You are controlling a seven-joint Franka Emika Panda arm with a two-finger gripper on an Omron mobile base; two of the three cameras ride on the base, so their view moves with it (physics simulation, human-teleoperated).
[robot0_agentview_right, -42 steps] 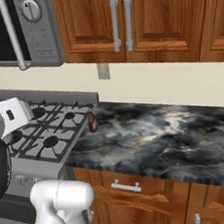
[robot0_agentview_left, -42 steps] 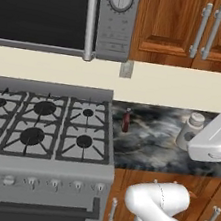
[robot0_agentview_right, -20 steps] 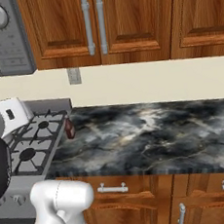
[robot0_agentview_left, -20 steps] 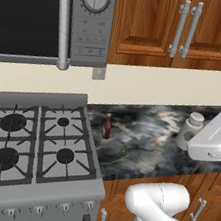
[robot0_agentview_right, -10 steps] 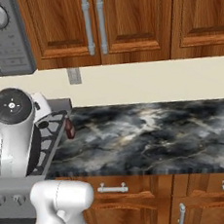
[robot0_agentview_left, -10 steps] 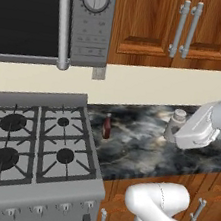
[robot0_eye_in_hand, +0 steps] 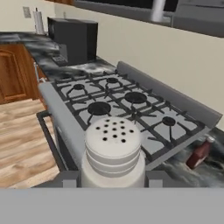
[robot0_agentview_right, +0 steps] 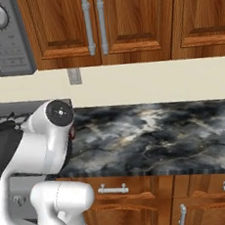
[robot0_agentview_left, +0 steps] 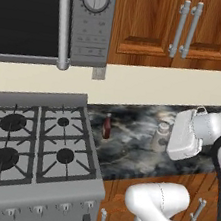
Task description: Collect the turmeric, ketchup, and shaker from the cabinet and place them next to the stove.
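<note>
The shaker [robot0_eye_in_hand: 113,148], a small white cylinder with a holed cap, sits between my two finger tips, and my gripper [robot0_eye_in_hand: 113,177] is shut on it. From the left base view the shaker [robot0_agentview_left: 162,135] is held low over the dark marble counter [robot0_agentview_left: 132,146], right of the stove [robot0_agentview_left: 26,145], with my gripper [robot0_agentview_left: 167,139] beside it. The ketchup [robot0_agentview_left: 107,127] stands upright on the counter just right of the stove and shows again as the ketchup [robot0_eye_in_hand: 200,153] by the stove [robot0_eye_in_hand: 118,105] corner. The wall cabinet [robot0_agentview_left: 181,27] doors are closed. The turmeric is out of view.
A grey microwave [robot0_agentview_left: 71,20] hangs above the stove. My own arm [robot0_agentview_right: 39,146] blocks the stove side in the right base view, with the counter [robot0_agentview_right: 156,134] stretching right. A black appliance [robot0_eye_in_hand: 72,39] stands on the counter beyond the stove.
The hand has swung left over the counter toward the stove, carrying the shaker. The ketchup has not moved.
</note>
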